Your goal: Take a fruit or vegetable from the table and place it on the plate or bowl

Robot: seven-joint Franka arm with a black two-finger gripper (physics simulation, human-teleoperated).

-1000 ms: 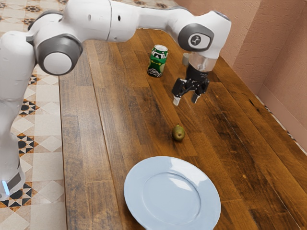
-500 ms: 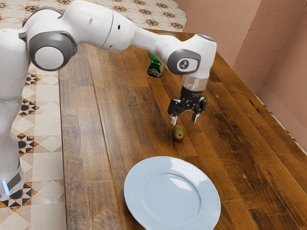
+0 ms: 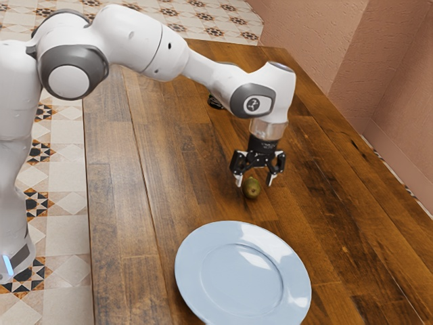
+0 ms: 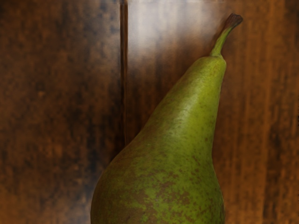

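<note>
Right over the pear (image 3: 252,189), the claw (image 3: 255,179) is held wide; best lowered straight and closed across the fat belly.

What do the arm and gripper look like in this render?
The arm is glossy white, built of rounded shells, with grey round joint caps. The wrist cap bears a small dark logo. A blue light glows near the base. A pale silvery collar leads to the black two-finger gripper, which has pale fingertips.
</note>
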